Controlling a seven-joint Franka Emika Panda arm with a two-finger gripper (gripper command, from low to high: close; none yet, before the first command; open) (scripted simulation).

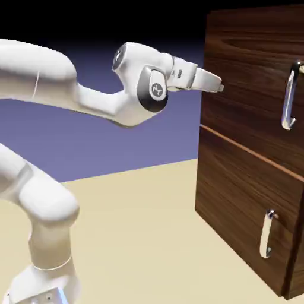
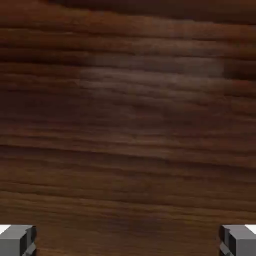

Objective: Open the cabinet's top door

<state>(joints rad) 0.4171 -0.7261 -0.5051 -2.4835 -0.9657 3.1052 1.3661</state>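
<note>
The cabinet's top door (image 1: 249,77) was found shut, its face level with the frame as far as could be judged. It formed the upper part of the dark wood-grain cabinet (image 1: 203,71), at the exterior view's right, above the lower door (image 1: 246,196) and parted from it by a pale strip (image 1: 252,151). Its curved chrome handle (image 1: 290,98) stood upright toward the panel's far side, nothing gripping it. The lower door's shorter handle (image 1: 266,234) was likewise free.

The hand (image 1: 221,88) was in front of the top door's nearer side, well apart from the handle. Its fingers were spread wide and held nothing; the hand view showed only wood grain between them. Contact with the panel could not be confirmed.

The step in hand was judged to be the approach, with the pull not begun. The next move called for travel across the panel to the handle, clearance from the wood, and fingers set either side of the bar before closing.
</note>
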